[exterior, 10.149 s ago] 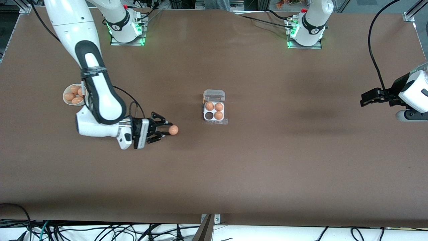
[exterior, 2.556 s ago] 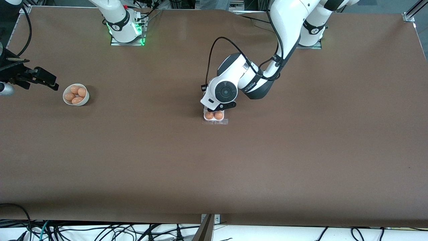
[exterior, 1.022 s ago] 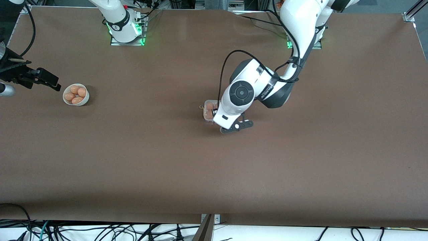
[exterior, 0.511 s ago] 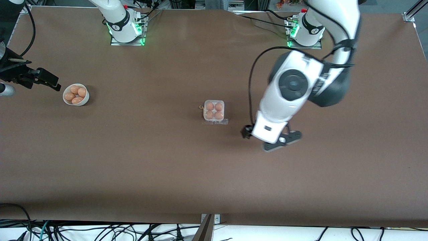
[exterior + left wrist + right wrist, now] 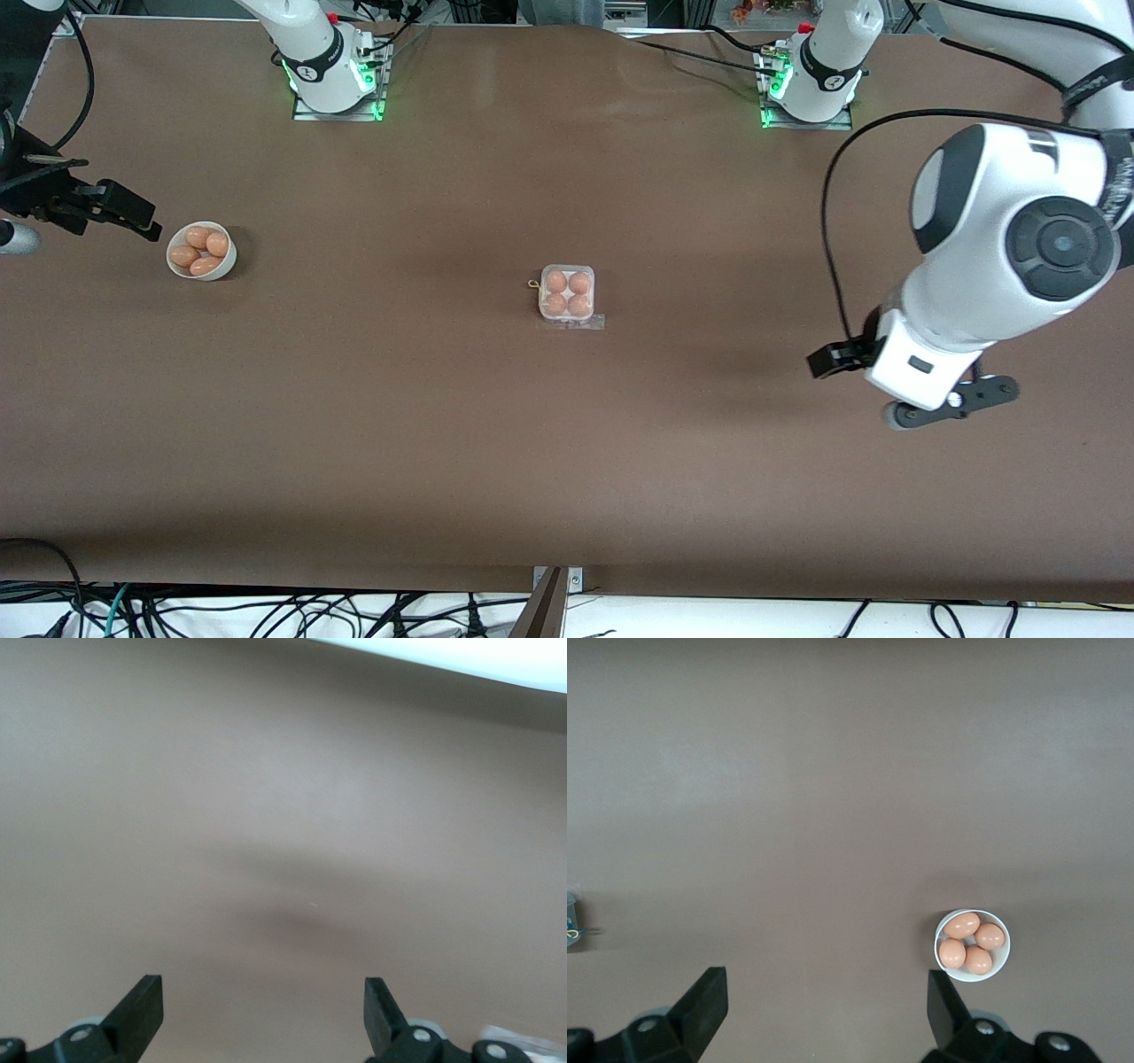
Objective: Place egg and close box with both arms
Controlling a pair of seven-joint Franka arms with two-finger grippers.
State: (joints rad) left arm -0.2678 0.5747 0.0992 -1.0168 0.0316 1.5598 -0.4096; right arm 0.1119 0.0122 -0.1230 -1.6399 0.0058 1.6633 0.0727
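**Box Closed With Four Eggs; Both My Grippers Clear**

My left gripper hangs in the air over bare brown surface toward the left arm's end, well apart from the box. Its jaws stand wide and hold nothing; the left wrist view shows only surface between the two fingertips.

The box sits on the surface at mid-table. Its clear lid lies down over the cells, and four orange-brown eggs fill them, among them the placed egg, in the cell nearer the front camera and toward the right arm's end.

The white bowl stands near the right arm's end and contains four eggs. My right gripper waits up in the air just beside the bowl, jaws wide, empty.
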